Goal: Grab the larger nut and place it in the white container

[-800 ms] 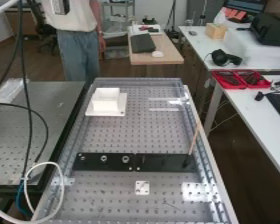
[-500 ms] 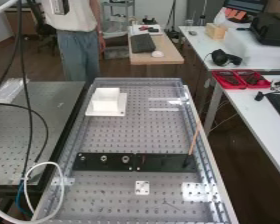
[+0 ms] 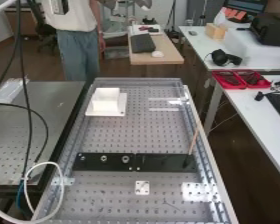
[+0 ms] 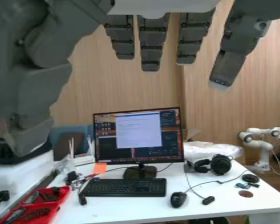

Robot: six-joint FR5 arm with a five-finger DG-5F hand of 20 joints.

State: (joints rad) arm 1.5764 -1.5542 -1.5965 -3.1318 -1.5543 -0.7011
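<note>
At the high view's top edge: one hand (image 3: 144, 4), partly visible, well apart from the bench parts. Low on the bench: one flat black bar (image 3: 164, 163), bearing three round metal parts in a row, namely the smaller nut (image 3: 82, 158), the larger nut (image 3: 103, 158), standing in the middle, and the bearing (image 3: 125, 159). Farther along the bench: one white container (image 3: 106, 104), upright, apart from the larger nut. Desk to the right: red trays (image 3: 229, 86).

Wrist view: fingers (image 4: 150, 45) extended and released, grasping nothing; thumb (image 4: 31, 110) apart from them. Beyond, on a white desk (image 4: 217, 202): one monitor (image 4: 139, 135), one black keyboard (image 4: 124, 187), one mouse (image 4: 178, 199), one pair of headphones (image 4: 220, 164).
</note>
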